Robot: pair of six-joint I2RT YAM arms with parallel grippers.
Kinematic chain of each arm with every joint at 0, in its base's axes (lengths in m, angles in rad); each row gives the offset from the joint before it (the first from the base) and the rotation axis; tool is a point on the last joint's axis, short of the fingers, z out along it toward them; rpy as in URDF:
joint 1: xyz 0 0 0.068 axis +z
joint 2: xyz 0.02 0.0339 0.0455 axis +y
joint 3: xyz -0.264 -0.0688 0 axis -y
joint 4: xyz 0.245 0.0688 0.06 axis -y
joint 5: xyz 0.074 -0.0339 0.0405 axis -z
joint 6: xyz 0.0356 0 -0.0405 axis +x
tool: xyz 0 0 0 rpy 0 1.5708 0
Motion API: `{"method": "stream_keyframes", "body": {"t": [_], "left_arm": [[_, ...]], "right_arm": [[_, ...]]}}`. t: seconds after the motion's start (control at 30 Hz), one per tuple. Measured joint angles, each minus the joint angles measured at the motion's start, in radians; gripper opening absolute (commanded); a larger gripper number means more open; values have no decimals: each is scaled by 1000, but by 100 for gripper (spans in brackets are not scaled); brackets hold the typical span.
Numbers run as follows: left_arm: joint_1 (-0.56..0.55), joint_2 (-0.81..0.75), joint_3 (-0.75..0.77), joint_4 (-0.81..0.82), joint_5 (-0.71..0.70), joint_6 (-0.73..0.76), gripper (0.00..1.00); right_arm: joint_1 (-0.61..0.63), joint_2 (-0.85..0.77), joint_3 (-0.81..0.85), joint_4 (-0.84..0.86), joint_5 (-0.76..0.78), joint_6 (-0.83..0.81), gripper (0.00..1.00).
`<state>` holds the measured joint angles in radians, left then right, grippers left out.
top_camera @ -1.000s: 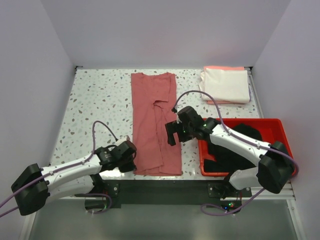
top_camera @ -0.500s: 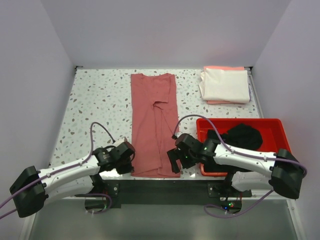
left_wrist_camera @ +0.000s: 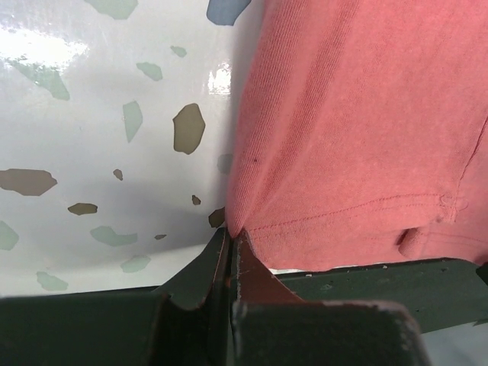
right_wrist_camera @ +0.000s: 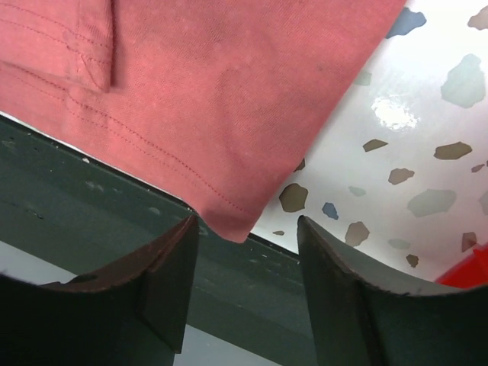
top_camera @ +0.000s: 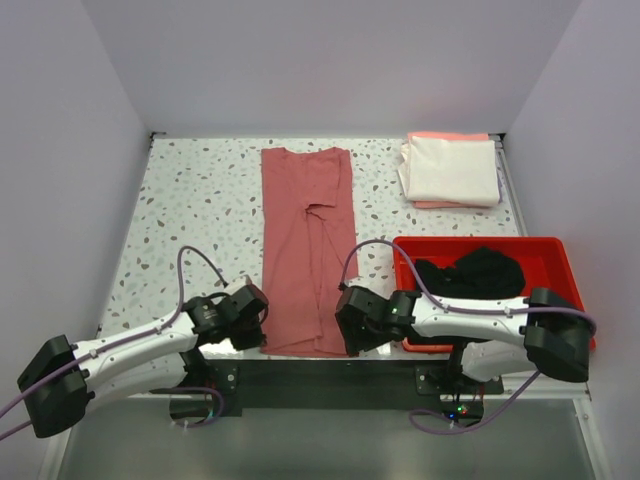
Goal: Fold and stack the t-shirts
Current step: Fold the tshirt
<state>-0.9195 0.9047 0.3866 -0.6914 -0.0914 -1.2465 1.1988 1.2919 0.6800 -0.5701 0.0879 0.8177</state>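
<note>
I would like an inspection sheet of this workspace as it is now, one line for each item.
Surface: speckled terrazzo table, glossy.
Job's things: rose-red shirt folded into a long strip, centre; cream-white shirt stacked on peach-pink shirt, far right; black shirt in red tray.
Clutter: nothing seen.
Grippers: left gripper shut on the strip's near left corner; right gripper open at its near right corner.
Cables: purple cables loop off both arms.
Surroundings: plain pale walls.

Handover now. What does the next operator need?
The left gripper is shut on the rose-red shirt at its near-left corner. The right gripper is open around the near-right corner, not yet closed.
Done: cream-white shirt folded on the peach-pink shirt, far right.
Left: fold the rose-red shirt crosswise and stack it, then the black shirt lying crumpled in the red tray.
</note>
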Motion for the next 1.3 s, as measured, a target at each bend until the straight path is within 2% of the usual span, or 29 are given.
{"method": "stream_keyframes", "body": {"t": [0.17, 0.33, 0.37, 0.43, 0.47, 0.77, 0.93, 1.13, 1.3], "left_arm": [[0, -6, -3, -1, 2, 0, 0], [0, -8, -5, 0, 8, -1, 0], [0, -9, -6, 0, 10, -2, 0], [0, -10, -7, 1, 13, -2, 0], [0, -10, -8, 1, 16, -3, 0], [0, -29, -4, -11, 27, -6, 0], [0, 11, 68, -32, 3, 14, 0], [19, 79, 210, -16, -58, 63, 0], [128, 131, 269, 51, -71, 142, 0]], "right_arm": [[8, 37, -5, 35, -9, 16, 47], [16, 59, -24, 64, -26, 36, 33], [18, 60, -26, 72, -28, 39, 22], [20, 65, -29, 86, -31, 46, 13], [21, 65, -31, 90, -30, 49, 0], [32, 35, -19, 60, 39, 37, 0], [25, 16, 61, 21, 127, -14, 0], [-63, 1, 144, 30, 166, -105, 0], [-174, 6, 194, 54, 187, -188, 0]]}}
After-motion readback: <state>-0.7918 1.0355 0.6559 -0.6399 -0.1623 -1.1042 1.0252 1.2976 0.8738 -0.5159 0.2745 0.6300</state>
